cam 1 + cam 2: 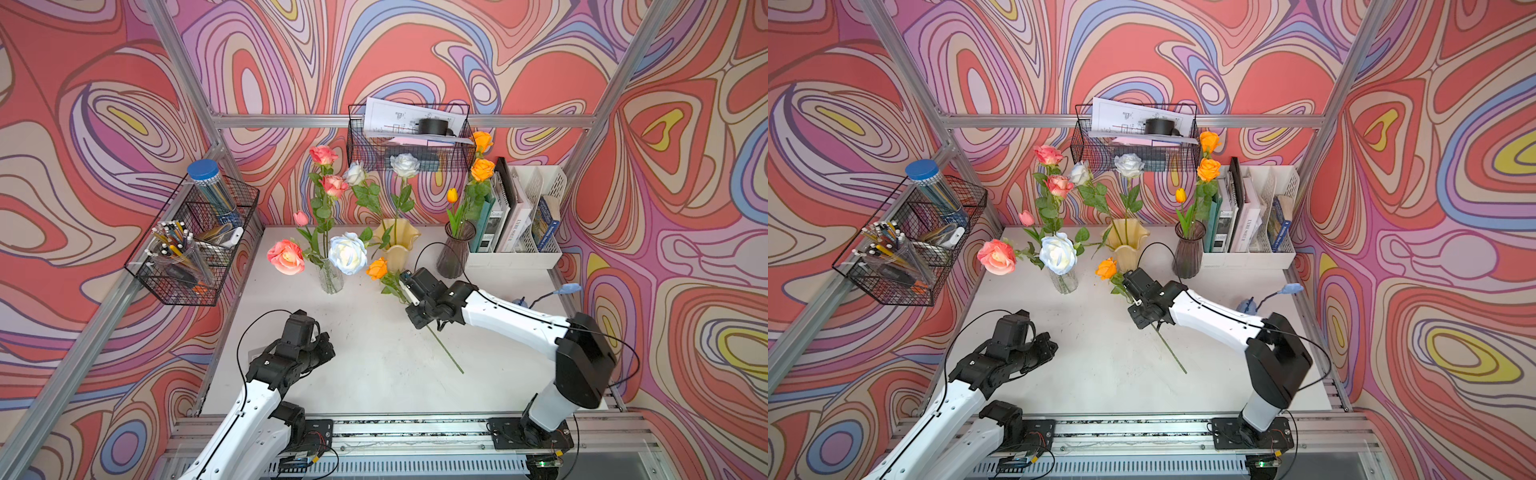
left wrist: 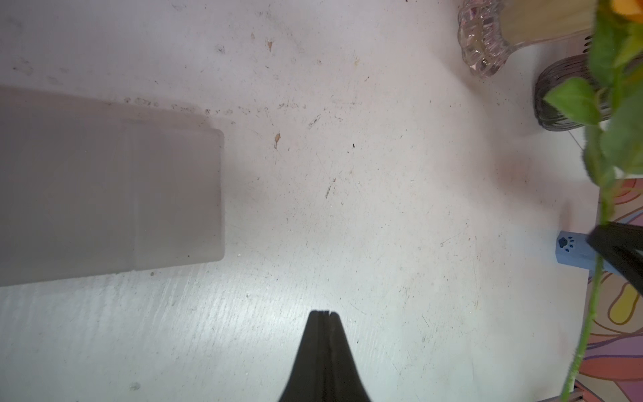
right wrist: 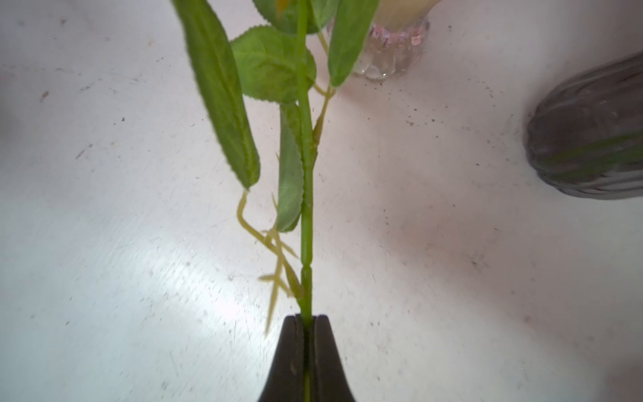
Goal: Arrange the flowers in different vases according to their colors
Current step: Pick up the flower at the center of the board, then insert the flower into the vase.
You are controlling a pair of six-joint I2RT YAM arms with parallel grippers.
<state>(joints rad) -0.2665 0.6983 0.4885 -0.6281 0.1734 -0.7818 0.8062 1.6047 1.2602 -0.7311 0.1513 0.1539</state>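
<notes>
My right gripper (image 1: 409,296) (image 3: 306,318) is shut on the green stem (image 3: 306,209) of an orange rose (image 1: 377,268), which tilts over the table with its stem end (image 1: 459,369) low. The smoky-purple vase (image 1: 455,253) holds two orange roses (image 1: 482,169) and an orange tulip (image 1: 452,194). White roses (image 1: 404,165) stand in the creamy-yellow vase (image 1: 397,249). The clear glass vase (image 1: 330,276) holds pink roses (image 1: 286,257); a big white rose (image 1: 348,253) hangs in front of it. My left gripper (image 1: 326,353) (image 2: 324,312) is shut and empty, near the table's front left.
A wire basket with pens (image 1: 195,245) hangs on the left wall. Another wire basket (image 1: 409,137) hangs at the back. A white file organiser with books (image 1: 515,216) stands back right. A light-blue spouted object (image 1: 567,289) lies by the right edge.
</notes>
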